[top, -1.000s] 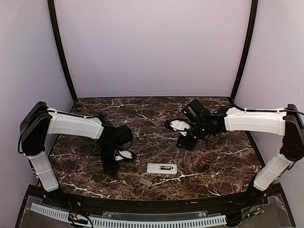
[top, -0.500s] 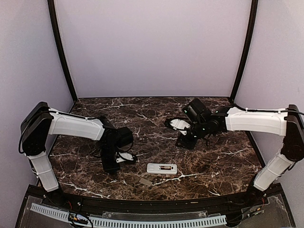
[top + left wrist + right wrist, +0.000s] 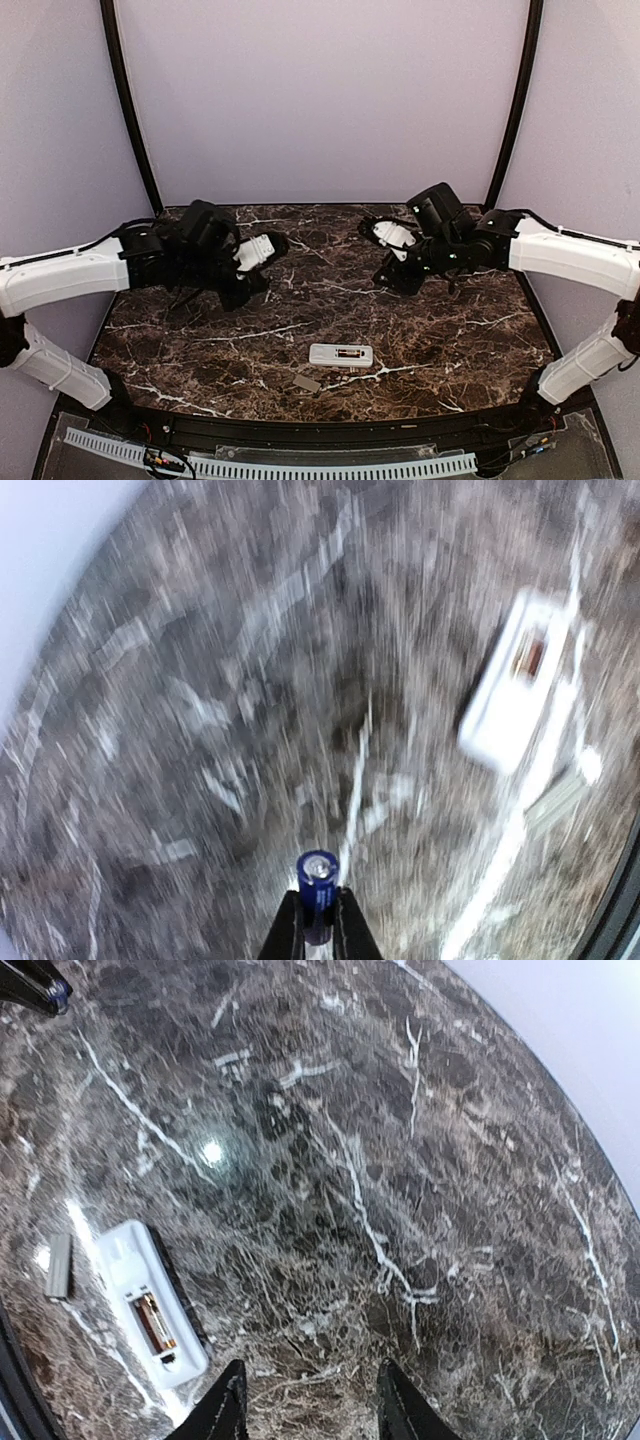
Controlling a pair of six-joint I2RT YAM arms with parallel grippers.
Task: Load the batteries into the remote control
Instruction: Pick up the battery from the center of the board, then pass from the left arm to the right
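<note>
The white remote control [image 3: 341,355] lies back side up near the table's front middle, its bay open. It also shows in the right wrist view [image 3: 150,1305] and, blurred, in the left wrist view [image 3: 512,680]. My left gripper [image 3: 318,925] is shut on a blue battery [image 3: 318,885] that stands up between its fingers; in the top view the left gripper [image 3: 235,292] is raised over the left middle of the table. My right gripper [image 3: 310,1400] is open and empty; in the top view it [image 3: 395,280] hangs above the table's right middle.
A small flat grey cover piece [image 3: 306,383] lies on the dark marble table [image 3: 450,340] just left of and in front of the remote; it also shows in the right wrist view [image 3: 60,1265]. Purple walls close the back and both sides.
My left arm has lifted and swung toward the back of the table, away from the spot beside the remote, with a battery in its gripper. My right arm has risen.
</note>
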